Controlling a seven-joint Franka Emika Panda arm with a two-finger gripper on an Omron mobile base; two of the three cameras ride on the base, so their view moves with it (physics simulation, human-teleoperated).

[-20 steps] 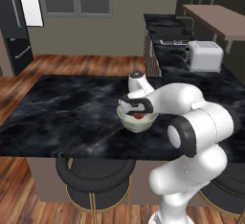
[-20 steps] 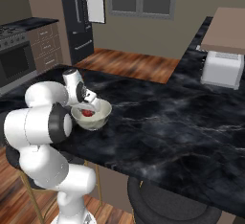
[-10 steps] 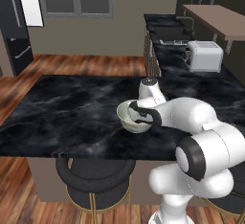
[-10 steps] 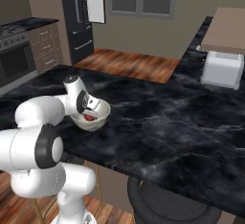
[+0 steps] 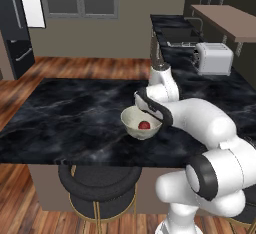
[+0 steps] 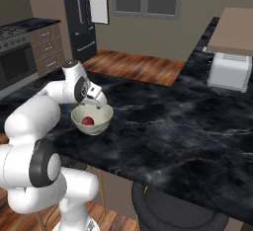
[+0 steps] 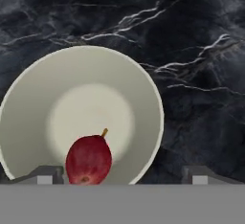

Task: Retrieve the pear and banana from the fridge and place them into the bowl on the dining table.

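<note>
A cream-white bowl (image 5: 132, 126) (image 6: 102, 120) (image 7: 91, 98) sits on the black marble dining table (image 5: 70, 113) (image 6: 173, 126). Inside it lies the pear (image 5: 144, 125) (image 6: 87, 121) (image 7: 88, 160), dark red with a short stem. My gripper (image 5: 146, 109) (image 6: 95, 102) (image 7: 123, 177) hovers just above the bowl's rim, open, with nothing between its fingertips (image 7: 45, 175). The pear rests free below them. Across the room stands the black fridge (image 5: 15, 33) (image 6: 81, 18), its upper door swung open. The banana is out of view.
A white toaster (image 5: 214, 58) (image 6: 227, 71) stands on the counter beyond the table. Dark round stools (image 5: 97, 180) (image 6: 173, 210) are tucked under the table's near edge. Left of the fridge is a stove (image 6: 17, 62). Wooden floor lies between table and fridge.
The jaws have spread wide and let go of the pear, which now lies in the bowl. The hand has lifted from inside the bowl to just above its rim.
</note>
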